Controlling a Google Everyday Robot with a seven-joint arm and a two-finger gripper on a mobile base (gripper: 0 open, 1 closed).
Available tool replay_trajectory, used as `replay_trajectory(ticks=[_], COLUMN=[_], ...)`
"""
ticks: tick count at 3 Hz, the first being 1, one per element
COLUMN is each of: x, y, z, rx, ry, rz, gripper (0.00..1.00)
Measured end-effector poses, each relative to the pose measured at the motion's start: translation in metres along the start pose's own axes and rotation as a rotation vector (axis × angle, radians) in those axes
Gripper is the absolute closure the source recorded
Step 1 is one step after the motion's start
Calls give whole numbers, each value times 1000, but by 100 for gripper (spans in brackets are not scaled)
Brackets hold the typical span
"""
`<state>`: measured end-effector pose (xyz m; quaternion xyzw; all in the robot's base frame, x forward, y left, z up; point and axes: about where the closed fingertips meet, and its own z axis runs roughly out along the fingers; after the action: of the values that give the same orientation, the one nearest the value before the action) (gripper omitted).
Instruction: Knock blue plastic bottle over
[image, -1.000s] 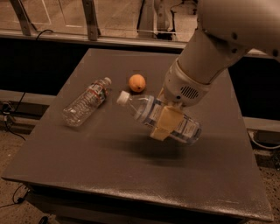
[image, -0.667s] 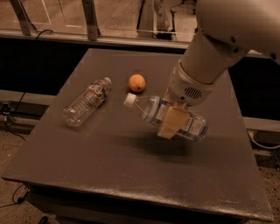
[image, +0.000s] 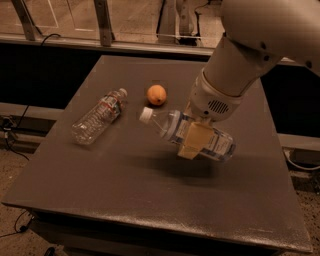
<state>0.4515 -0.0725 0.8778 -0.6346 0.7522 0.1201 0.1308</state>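
The blue plastic bottle (image: 169, 125) is stout and clear, with a white cap pointing left and a white-and-dark label. It lies almost on its side, tilted cap-up, just above the dark table (image: 150, 200), with its shadow underneath. My gripper (image: 192, 143) hangs from the large white arm at the upper right and is opening around the bottle's middle. One tan finger (image: 194, 137) shows in front of the bottle; the other is hidden behind it.
A slimmer clear bottle (image: 97, 116) with a red-banded label lies on its side at the table's left. An orange (image: 156, 94) sits just behind the stout bottle's cap. A railing and a drop run beyond the table's far edge.
The gripper and the stout bottle shifted slightly to the right and then settled. The bottle stays tilted between the fingers. The slim bottle and the orange have not moved.
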Motion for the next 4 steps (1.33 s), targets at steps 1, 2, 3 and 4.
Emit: replay_trajectory(ticks=[1,2,3,4], x=[0,-1,-1,-1], y=[0,0,1,1], z=[0,1,2,1], rx=[0,0,0,0], ry=[0,0,1,1], rz=[-1,-2,-3,-3], gripper=[36,12,0,0])
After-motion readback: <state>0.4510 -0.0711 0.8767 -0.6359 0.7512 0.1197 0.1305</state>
